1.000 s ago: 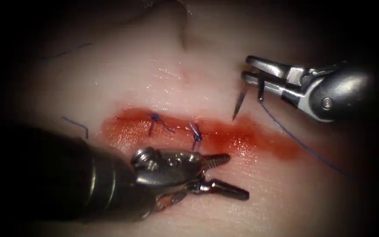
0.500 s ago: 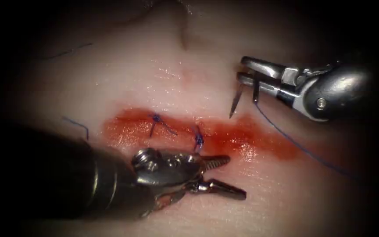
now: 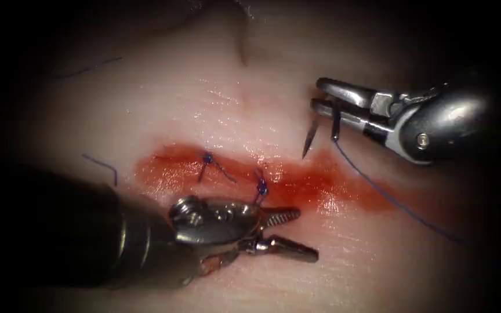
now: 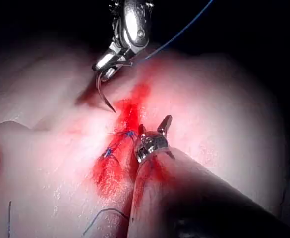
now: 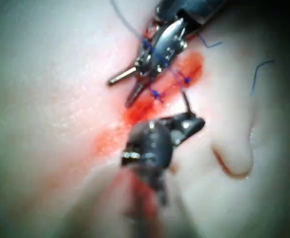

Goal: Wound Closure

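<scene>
The tissue (image 3: 215, 104) has a cut (image 3: 331, 188) that runs left to right and is wet with red fluid. Two blue stitches (image 3: 206, 159) (image 3: 260, 186) cross its left half. My right tool (image 3: 323, 98) is shut on the curved needle (image 3: 310, 136) near mid-curve. The needle's tip points down just above the cut's far edge, right of the second stitch, outside the tissue. Thread (image 3: 389, 197) trails from the needle to the lower right. My left tool (image 3: 307, 235) is open and holds nothing, on the cut's near side. The left wrist view has the needle (image 4: 102, 96) and the left tool (image 4: 152, 130).
Loose blue thread ends lie on the tissue at the left (image 3: 102, 165) and upper left (image 3: 88, 68). A fold in the tissue (image 3: 242, 46) rises behind the cut. In the right wrist view the open left tool (image 5: 121, 93) lies over the stitches (image 5: 157, 94).
My right tool has carried the needle a little to the left, tip still just above the cut's far edge. The left tool has drifted slightly left, still open.
</scene>
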Motion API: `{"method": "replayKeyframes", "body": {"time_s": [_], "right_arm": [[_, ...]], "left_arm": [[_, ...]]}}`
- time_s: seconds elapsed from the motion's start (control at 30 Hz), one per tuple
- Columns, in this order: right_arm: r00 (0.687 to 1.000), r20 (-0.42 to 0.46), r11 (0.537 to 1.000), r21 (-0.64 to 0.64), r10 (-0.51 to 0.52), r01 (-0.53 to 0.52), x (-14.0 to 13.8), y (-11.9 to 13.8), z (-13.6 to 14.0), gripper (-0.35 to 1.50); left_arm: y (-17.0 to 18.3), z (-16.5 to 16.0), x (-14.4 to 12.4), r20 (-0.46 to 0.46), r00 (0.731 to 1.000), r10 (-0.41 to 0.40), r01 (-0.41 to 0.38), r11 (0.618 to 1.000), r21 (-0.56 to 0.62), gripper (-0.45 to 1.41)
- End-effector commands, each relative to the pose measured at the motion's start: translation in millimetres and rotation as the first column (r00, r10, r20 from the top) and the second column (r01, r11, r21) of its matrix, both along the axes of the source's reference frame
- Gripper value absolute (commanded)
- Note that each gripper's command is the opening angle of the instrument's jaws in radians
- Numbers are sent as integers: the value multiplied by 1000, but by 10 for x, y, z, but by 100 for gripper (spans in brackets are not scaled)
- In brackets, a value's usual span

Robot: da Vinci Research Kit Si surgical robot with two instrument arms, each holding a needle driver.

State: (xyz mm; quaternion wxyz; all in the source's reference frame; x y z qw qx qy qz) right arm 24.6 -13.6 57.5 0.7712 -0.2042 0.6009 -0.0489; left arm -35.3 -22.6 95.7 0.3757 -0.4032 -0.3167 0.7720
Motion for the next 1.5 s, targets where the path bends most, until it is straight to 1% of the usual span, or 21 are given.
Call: {"method": "replayKeyframes", "body": {"time_s": [0.03, 0.17, 0.37, 1.03, 1.17, 1.23, 1.27, 1.4, 1.5], "right_arm": [[1000, 0, 1000, -5, -3, 3, 6, -3, 7, -35], [1000, 1, 1000, -5, -2, 2, 8, -3, 8, -35], [1000, -3, 1000, -10, -8, 8, 17, -11, 10, -35], [999, 14, 999, -16, -34, 34, 15, -27, 20, -35], [1000, 7, 999, 37, -25, 25, 23, -31, 25, -35], [999, 23, 997, 71, -35, 33, 26, -34, 30, -35], [999, 29, 995, 91, -40, 38, 28, -40, 37, -35], [998, 36, 992, 115, -51, 47, 27, -46, 47, -35], [998, 33, 991, 125, -51, 46, 25, -47, 49, -35]], "left_arm": [[-8, 3, -5, 0, 1000, 1, -1, 1000, 6, 62], [-8, 2, -5, 0, 1000, 0, 0, 1000, 6, 62], [-7, 1, -4, 1, 1000, 2, -2, 1000, 7, 62], [-3, -6, 2, 6, 1000, 6, -6, 1000, 14, 61], [-3, -4, 2, 6, 1000, 7, -7, 1000, 13, 59], [-2, -3, 2, 6, 1000, 7, -7, 1000, 12, 59], [-3, -2, 3, 6, 1000, 7, -7, 1000, 11, 59], [-3, -2, 3, 6, 1000, 8, -8, 1000, 11, 59], [-3, -3, 4, 7, 1000, 8, -8, 1000, 12, 57]]}}
